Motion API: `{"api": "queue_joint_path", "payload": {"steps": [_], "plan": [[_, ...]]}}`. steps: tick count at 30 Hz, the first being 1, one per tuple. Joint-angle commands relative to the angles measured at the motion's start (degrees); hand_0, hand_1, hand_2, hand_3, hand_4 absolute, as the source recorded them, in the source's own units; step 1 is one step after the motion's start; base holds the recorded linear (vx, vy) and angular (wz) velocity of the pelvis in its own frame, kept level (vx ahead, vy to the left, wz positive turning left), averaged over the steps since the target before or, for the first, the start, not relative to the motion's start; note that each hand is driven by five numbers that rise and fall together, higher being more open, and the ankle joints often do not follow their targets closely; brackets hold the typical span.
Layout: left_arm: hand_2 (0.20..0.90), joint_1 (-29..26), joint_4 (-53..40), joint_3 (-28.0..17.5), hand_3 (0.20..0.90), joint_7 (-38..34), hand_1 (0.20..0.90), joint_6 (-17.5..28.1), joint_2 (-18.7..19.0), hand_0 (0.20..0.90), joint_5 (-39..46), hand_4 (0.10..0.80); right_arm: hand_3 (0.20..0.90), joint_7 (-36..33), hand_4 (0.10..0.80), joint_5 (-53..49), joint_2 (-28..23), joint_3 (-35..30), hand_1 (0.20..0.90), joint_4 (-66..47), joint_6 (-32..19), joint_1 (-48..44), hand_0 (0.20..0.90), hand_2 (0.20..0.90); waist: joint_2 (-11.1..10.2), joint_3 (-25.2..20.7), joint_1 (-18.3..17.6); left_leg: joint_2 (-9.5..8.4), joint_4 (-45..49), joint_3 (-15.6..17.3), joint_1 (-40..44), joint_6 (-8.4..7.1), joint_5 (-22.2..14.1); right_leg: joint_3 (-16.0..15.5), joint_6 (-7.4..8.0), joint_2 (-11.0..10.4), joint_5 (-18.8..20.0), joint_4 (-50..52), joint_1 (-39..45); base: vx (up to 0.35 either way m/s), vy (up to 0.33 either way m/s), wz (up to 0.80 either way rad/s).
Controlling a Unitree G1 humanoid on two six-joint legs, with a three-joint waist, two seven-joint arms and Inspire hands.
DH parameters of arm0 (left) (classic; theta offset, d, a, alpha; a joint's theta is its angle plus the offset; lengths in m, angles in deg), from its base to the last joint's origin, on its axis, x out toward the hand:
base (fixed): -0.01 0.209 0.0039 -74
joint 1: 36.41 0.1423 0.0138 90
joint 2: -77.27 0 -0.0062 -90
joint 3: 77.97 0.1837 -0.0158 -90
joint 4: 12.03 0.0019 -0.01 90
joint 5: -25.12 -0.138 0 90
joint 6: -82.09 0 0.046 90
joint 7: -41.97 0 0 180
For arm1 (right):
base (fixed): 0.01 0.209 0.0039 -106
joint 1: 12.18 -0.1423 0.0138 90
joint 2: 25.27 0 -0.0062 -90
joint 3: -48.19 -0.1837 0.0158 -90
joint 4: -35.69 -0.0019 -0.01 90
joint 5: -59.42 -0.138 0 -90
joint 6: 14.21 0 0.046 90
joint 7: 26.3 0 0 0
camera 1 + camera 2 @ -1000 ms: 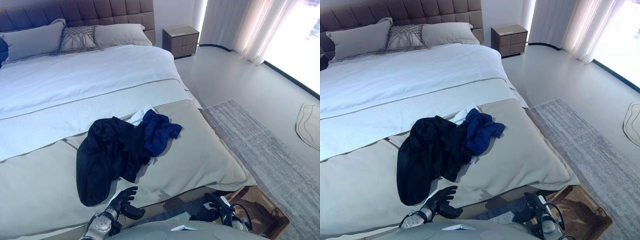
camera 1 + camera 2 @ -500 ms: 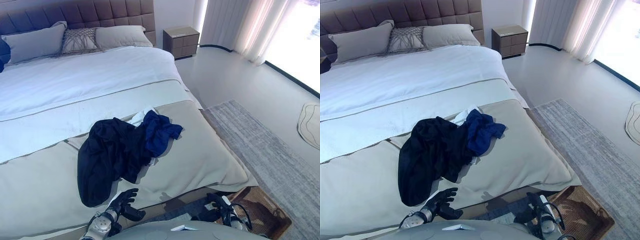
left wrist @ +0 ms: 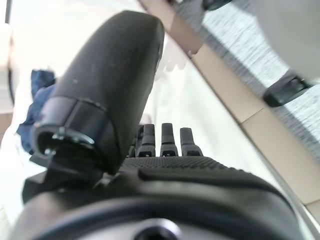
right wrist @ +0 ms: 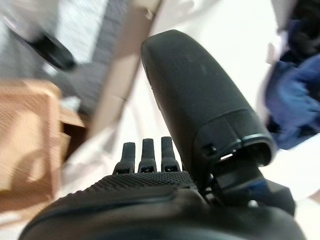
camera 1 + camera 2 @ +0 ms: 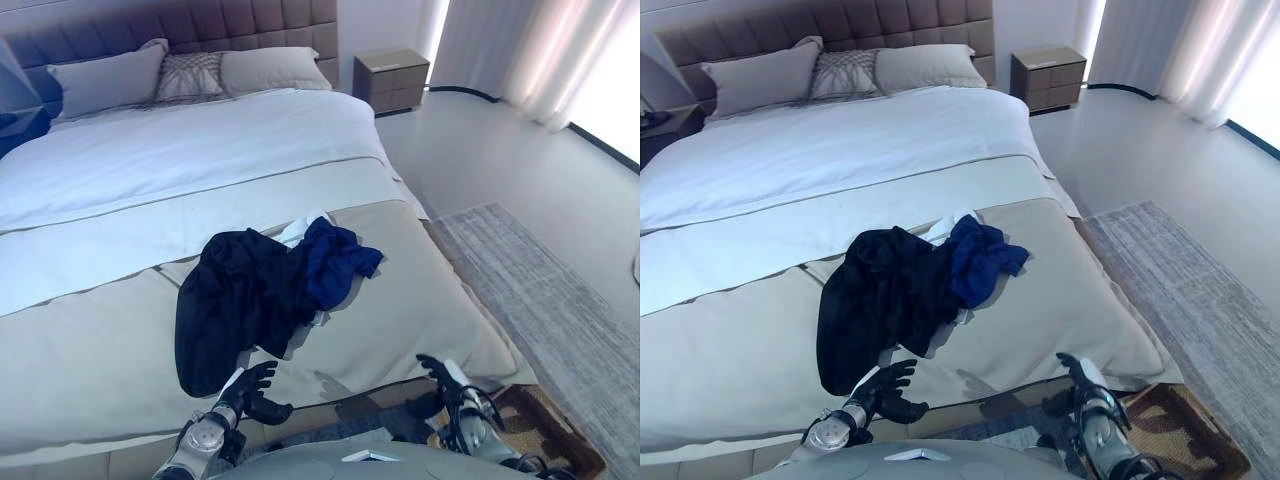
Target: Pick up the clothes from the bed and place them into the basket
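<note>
A black garment (image 5: 240, 300) lies in a heap on the beige cover at the foot of the bed (image 5: 420, 310). A blue garment (image 5: 335, 262) lies against its right side, with a bit of white cloth (image 5: 297, 231) behind. The blue garment also shows in the right wrist view (image 4: 292, 107). My left hand (image 5: 252, 390) is open at the bed's near edge, just below the black garment. My right hand (image 5: 447, 380) is open and empty at the bed's near right corner. The woven basket (image 5: 555, 450) stands on the floor at the lower right.
Pillows (image 5: 190, 75) lie against the padded headboard. A wooden nightstand (image 5: 392, 80) stands at the far right of the bed. A grey rug (image 5: 560, 300) covers the floor to the right. Curtains (image 5: 540, 50) hang at the far right.
The camera has shifted, so the whole scene sits further right. My right hand has moved to the bed's corner. My left hand has edged up toward the black garment.
</note>
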Motion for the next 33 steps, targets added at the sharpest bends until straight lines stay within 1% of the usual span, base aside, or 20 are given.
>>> {"api": "queue_joint_path", "payload": {"steps": [1,4,5,8,11,14,15,17,20,22,25,26,28,29,30,33], "plan": [[0.900,-5.75,-3.91,-2.68,0.900,-1.44,0.900,1.18,3.60,0.900,3.50,0.800,0.900,-5.90,0.800,-2.99,-2.32,-0.58,0.900,-4.75,-2.58,-9.51,0.900,0.900,-1.60,1.41,1.60,-5.62,1.81,-3.70,-0.81,3.14,-5.80,0.33,-4.05,6.10,-7.74,5.66,0.20,0.033,-0.017,0.28],[0.900,-4.60,-8.17,-3.66,0.900,-1.64,0.900,-1.01,4.85,0.900,5.53,0.800,0.900,-7.28,0.800,-3.29,-4.66,-1.16,0.900,-11.20,0.01,-11.06,0.900,0.900,-1.72,1.79,2.54,-5.71,3.22,-3.94,-1.63,2.92,-5.92,-0.24,-4.32,5.67,-7.79,6.14,0.15,0.024,0.005,0.17],[0.900,-4.13,-10.98,-3.79,0.900,-1.89,0.900,-2.51,5.41,0.900,6.33,0.800,0.900,-7.67,0.800,-4.40,-7.04,-1.92,0.900,-14.24,1.15,-13.36,0.900,0.900,-1.62,2.24,3.20,-5.80,3.90,-4.07,-2.33,2.79,-5.95,-0.71,-4.49,5.31,-7.58,6.09,-0.09,-0.003,0.047,0.15],[0.900,-3.77,-13.30,-3.81,0.900,-1.57,0.900,-3.03,5.82,0.900,7.51,0.800,0.900,-7.49,0.800,-5.53,-9.05,-2.98,0.900,-15.70,1.79,-16.91,0.900,0.900,-1.33,2.88,3.72,-5.86,5.03,-4.18,-3.24,2.70,-6.25,-1.26,-4.94,5.02,-8.08,7.18,-0.88,-0.006,0.069,0.11],[0.900,-4.13,-18.85,-3.50,0.900,-1.54,0.900,-3.42,7.71,0.900,8.87,0.800,0.900,-7.19,0.800,-5.90,-12.45,-3.62,0.900,-18.39,4.85,-22.76,0.900,0.900,-0.63,4.75,4.34,-5.85,9.58,-4.26,-6.82,2.39,-6.77,-2.15,-6.08,4.38,-10.15,12.94,-4.31,-0.067,0.106,0.18],[0.900,-6.66,-22.61,-2.24,0.900,-2.29,0.900,-3.11,9.85,0.900,11.18,0.800,0.900,-7.82,0.800,-7.23,-15.28,-2.29,0.900,-16.82,7.27,-30.83,0.900,0.900,0.02,8.65,5.35,-5.85,15.97,-4.88,-11.90,1.91,-7.64,-3.26,-7.05,2.76,-11.90,20.07,-9.08,-0.124,0.069,0.23],[0.900,-7.23,-24.14,-2.00,0.900,-2.12,0.900,-2.88,10.40,0.900,13.06,0.800,0.900,-8.33,0.800,-7.43,-15.78,-1.95,0.900,-15.79,7.38,-32.93,0.900,0.900,0.28,10.04,5.85,-5.89,18.06,-4.99,-13.56,1.76,-8.24,-3.64,-7.60,2.27,-12.95,22.48,-10.37,-0.095,0.062,0.24],[0.900,-7.34,-26.66,-2.04,0.900,-0.96,0.900,-3.15,10.86,0.900,16.09,0.800,0.900,-8.08,0.800,-8.56,-16.78,-1.83,0.900,-14.82,7.52,-35.03,0.900,0.900,0.56,11.75,6.47,-5.93,21.40,-4.94,-15.97,1.80,-9.29,-3.93,-8.14,1.60,-14.38,26.13,-12.40,-0.033,0.036,0.23],[0.900,-7.58,-31.94,-1.86,0.900,0.37,0.900,-3.19,11.82,0.900,20.41,0.800,0.900,-6.03,0.800,-15.15,-17.81,-2.40,0.900,-12.75,8.80,-38.61,0.900,0.900,1.20,14.55,7.64,-6.20,27.28,-4.99,-21.13,2.63,-10.71,-4.27,-9.30,0.49,-16.49,33.42,-17.46,-0.057,0.005,0.17],[0.900,-7.91,-34.76,-1.49,0.900,0.80,0.900,-1.91,12.59,0.900,23.00,0.800,0.900,-5.71,0.800,-16.24,-18.69,-2.58,0.900,-11.39,8.75,-41.70,0.900,0.900,1.74,16.70,8.64,-6.87,32.97,-4.94,-25.95,3.22,-12.36,-4.76,-10.29,-0.67,-18.64,40.84,-22.28,-0.090,-0.043,0.28],[0.900,-8.59,-39.21,-0.95,0.900,0.04,0.900,-1.38,13.30,0.900,25.09,0.800,0.900,-6.59,0.800,-17.71,-19.47,-1.84,0.900,-11.76,10.34,-45.94,0.900,0.900,2.00,18.80,9.66,-7.81,40.06,-5.03,-32.28,4.19,-14.47,-4.80,-11.16,-2.02,-21.31,49.77,-28.81,-0.045,-0.045,0.16],[0.900,-8.87,-40.76,-0.90,0.900,-0.17,0.900,-1.55,13.47,0.900,25.94,0.800,0.900,-6.67,0.800,-17.71,-20.27,-1.84,0.900,-11.88,11.14,-47.32,0.900,0.900,2.00,19.76,9.92,-8.08,43.80,-4.95,-34.13,4.49,-17.06,-4.53,-11.14,-2.39,-23.69,53.32,-30.40,0.017,-0.039,0.08],[0.900,-9.02,-42.95,-0.94,0.900,-0.92,0.900,-1.56,13.54,0.900,26.90,0.800,0.900,-7.86,0.800,-18.38,-21.08,-1.73,0.900,-11.61,11.67,-49.08,0.900,0.900,2.18,20.65,10.38,-8.41,47.68,-4.71,-37.28,5.16,-18.37,-4.81,-11.61,-3.12,-25.06,57.34,-33.36,-0.015,-0.027,0.14],[0.900,-8.83,-44.57,-0.88,0.900,-1.33,0.900,-1.43,13.81,0.900,27.16,0.800,0.900,-8.40,0.800,-18.80,-21.65,-2.18,0.900,-11.43,12.17,-50.52,0.900,0.900,2.34,21.47,10.85,-8.77,51.08,-4.55,-39.83,5.70,-19.47,-4.93,-11.81,-3.97,-26.04,60.60,-35.89,-0.047,-0.019,0.08],[0.900,-8.73,-45.38,-0.81,0.900,-1.46,0.900,-1.43,14.05,0.900,27.34,0.800,0.900,-8.51,0.800,-18.94,-22.14,-2.31,0.900,-10.94,12.63,-51.88,0.900,0.900,2.49,21.95,11.16,-8.93,53.12,-4.60,-41.43,5.87,-20.08,-4.91,-11.85,-4.37,-26.58,62.40,-37.42,-0.051,-0.021,0.08],[0.900,-7.64,-47.44,-0.85,0.900,-1.88,0.900,-0.86,15.06,0.900,27.69,0.800,0.900,-7.75,0.800,-19.91,-23.49,-1.78,0.900,-9.17,13.92,-55.77,0.900,0.900,3.07,23.17,11.99,-9.51,60.09,-5.09,-45.94,6.58,-22.24,-4.29,-12.13,-4.92,-28.33,67.67,-41.70,-0.021,-0.005,0.09]]}}
